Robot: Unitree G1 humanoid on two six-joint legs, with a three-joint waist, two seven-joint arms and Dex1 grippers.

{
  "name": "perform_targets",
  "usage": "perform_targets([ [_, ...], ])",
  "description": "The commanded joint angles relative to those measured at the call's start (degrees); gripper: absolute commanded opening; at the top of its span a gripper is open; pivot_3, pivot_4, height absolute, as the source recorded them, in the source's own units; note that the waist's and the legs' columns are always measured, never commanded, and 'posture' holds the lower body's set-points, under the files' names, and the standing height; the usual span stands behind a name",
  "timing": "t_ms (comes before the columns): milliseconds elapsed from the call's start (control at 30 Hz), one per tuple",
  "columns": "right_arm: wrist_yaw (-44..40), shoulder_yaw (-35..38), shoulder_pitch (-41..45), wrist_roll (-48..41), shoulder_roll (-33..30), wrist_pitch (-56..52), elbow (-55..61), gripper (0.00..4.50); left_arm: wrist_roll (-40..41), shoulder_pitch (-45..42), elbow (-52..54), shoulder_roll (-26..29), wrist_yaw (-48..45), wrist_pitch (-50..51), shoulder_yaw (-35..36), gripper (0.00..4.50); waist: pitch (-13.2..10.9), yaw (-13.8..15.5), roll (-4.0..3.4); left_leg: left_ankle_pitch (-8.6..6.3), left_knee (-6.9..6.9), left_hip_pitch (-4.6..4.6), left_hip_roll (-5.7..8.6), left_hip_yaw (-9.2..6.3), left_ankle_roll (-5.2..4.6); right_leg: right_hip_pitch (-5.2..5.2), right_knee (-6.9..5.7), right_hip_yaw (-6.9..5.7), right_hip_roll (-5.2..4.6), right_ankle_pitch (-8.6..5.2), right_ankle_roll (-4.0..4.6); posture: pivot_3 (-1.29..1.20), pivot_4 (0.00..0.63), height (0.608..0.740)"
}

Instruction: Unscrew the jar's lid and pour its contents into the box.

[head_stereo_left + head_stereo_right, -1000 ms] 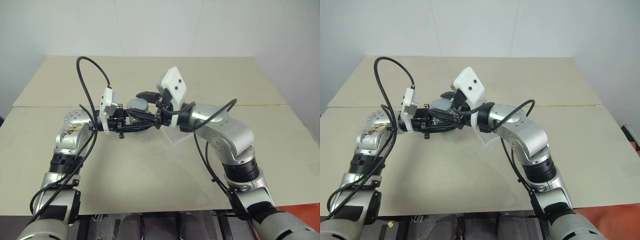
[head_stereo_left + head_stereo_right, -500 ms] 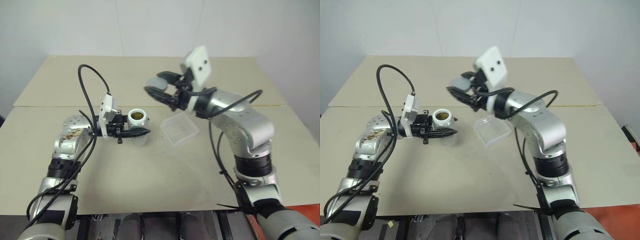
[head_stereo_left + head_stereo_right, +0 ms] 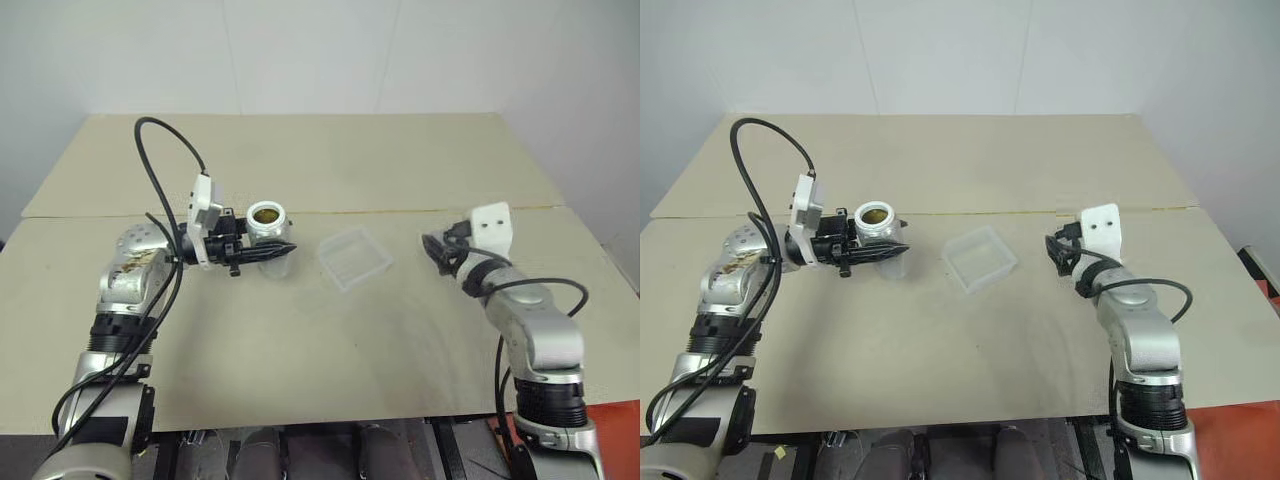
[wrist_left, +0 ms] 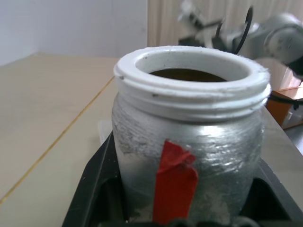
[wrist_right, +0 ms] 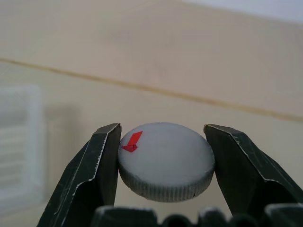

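Note:
The silver-grey jar (image 3: 268,231) with a red mark (image 4: 174,179) stands upright at the left, its mouth uncovered. My left gripper (image 3: 284,251) is shut on its body, a black finger on either side. Brownish contents (image 4: 189,74) fill it near the rim. The clear box (image 3: 354,257) lies on the table just right of the jar. My right gripper (image 3: 432,245) hovers low at the table's right side, right of the box. It is shut on the round grey lid (image 5: 165,161), which lies flat between its fingers and carries a small red mark.
A seam (image 3: 400,210) runs across the beige table (image 3: 300,340) behind the jar and box. Bare tabletop lies between the box and my right gripper. The box's edge (image 5: 19,142) also shows in the right wrist view.
My right gripper has lifted the lid off the jar, then swung right and down to the table's right side. The jar now stands uncovered. My left gripper has held still.

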State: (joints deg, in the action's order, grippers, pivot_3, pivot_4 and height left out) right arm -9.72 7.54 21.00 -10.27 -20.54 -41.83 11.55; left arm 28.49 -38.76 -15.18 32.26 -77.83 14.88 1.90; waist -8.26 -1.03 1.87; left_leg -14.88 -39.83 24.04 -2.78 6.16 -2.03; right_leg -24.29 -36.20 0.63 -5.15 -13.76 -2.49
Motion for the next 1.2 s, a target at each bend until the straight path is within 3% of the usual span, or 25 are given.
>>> perform_targets([
  [33, 2.39, 1.17, -0.37, 1.90, 1.71, 6.48, -5.16, 2.75, 0.78, -1.80, 0.69, -0.43, -0.08, -1.04, 1.00, 1.96, 0.00, 0.03, 0.00, -0.01, 0.00, 0.01, 0.02, 0.02, -0.02, -0.01, 0.00, 0.02, -0.01, 0.00, 0.00, 0.00, 0.150, 0.740],
  [167, 2.46, 0.78, -1.39, 2.74, 2.26, 9.55, -8.62, 2.75, 0.85, -1.81, 0.79, -1.09, 0.31, -0.93, 1.11, 1.96, -0.01, 0.10, -0.01, 0.14, 0.00, 0.10, 0.03, 0.01, 0.24, -0.03, -0.02, 0.01, -0.02, 0.00, -0.01, 0.00, 0.150, 0.740],
  [333, -4.18, 0.17, -3.84, -1.27, -1.57, 1.27, -0.04, 4.37, 0.86, -1.45, 1.00, -0.94, 0.17, -0.91, 1.39, 1.96, -0.01, 0.20, -0.01, 0.12, 0.00, 0.10, 0.00, -0.01, 0.21, -0.02, -0.02, 0.00, -0.02, 0.00, -0.01, 0.00, 0.150, 0.740],
  [367, -6.13, 0.08, -4.17, -2.40, -3.41, -1.42, 2.65, 4.48, 0.83, -1.44, 0.86, -0.78, 0.04, -0.98, 1.48, 1.96, -0.01, 0.21, -0.02, 0.10, -0.01, 0.11, 0.01, 0.00, 0.18, -0.03, -0.02, 0.00, -0.03, 0.00, -0.01, 0.00, 0.150, 0.740],
  [567, -19.76, 2.11, -5.39, -11.49, -17.44, -11.69, 16.43, 4.48, -0.45, -2.61, -1.04, -0.64, 0.39, -2.81, 1.45, 1.96, -0.01, 0.41, -0.02, -0.10, -0.02, 0.09, 0.01, -0.11, -0.17, 0.00, 0.00, -0.01, -0.03, 0.01, -0.03, 0.00, 0.150, 0.740],
  [800, -33.61, 7.43, -1.15, -24.27, -26.70, -13.15, 17.51, 4.48, -8.17, -6.64, -6.76, -2.89, 1.54, -14.29, -2.53, 1.96, -0.01, 0.98, -0.01, -0.11, -0.06, 0.05, 0.06, -0.18, -0.19, 0.10, 0.17, -0.04, -0.02, 0.02, -0.03, 0.00, 0.150, 0.740],
  [967, -40.84, 3.76, 1.03, -23.82, -33.70, -9.79, 14.22, 4.48, -27.83, -17.59, -19.90, -7.46, 16.45, -38.36, -10.24, 1.96, -0.03, 2.44, 0.02, -0.15, -0.15, 0.13, 0.18, -0.14, -0.26, 0.13, 0.34, -0.07, -0.10, 0.04, -0.06, 0.00, 0.150, 0.740],
  [1133, -44.03, 1.96, 2.99, -23.80, -36.41, -8.38, 12.98, 4.48, -56.59, -29.53, -33.22, -8.76, 48.17, -59.21, -22.59, 1.96, -0.05, 3.27, 0.06, -0.25, -0.26, 0.30, 0.24, -0.14, -0.43, 0.11, 0.33, -0.05, -0.14, 0.13, -0.22, 0.00, 0.150, 0.740],
  [1200, -44.36, 1.66, 3.64, -23.74, -36.84, -8.36, 12.89, 4.48, -70.76, -32.83, -35.33, -8.46, 64.35, -62.02, -30.67, 1.96, -0.05, 3.32, 0.06, -0.25, -0.24, 0.30, 0.26, -0.08, -0.42, 0.08, 0.35, -0.02, -0.18, 0.14, -0.23, 0.00, 0.150, 0.740],
])
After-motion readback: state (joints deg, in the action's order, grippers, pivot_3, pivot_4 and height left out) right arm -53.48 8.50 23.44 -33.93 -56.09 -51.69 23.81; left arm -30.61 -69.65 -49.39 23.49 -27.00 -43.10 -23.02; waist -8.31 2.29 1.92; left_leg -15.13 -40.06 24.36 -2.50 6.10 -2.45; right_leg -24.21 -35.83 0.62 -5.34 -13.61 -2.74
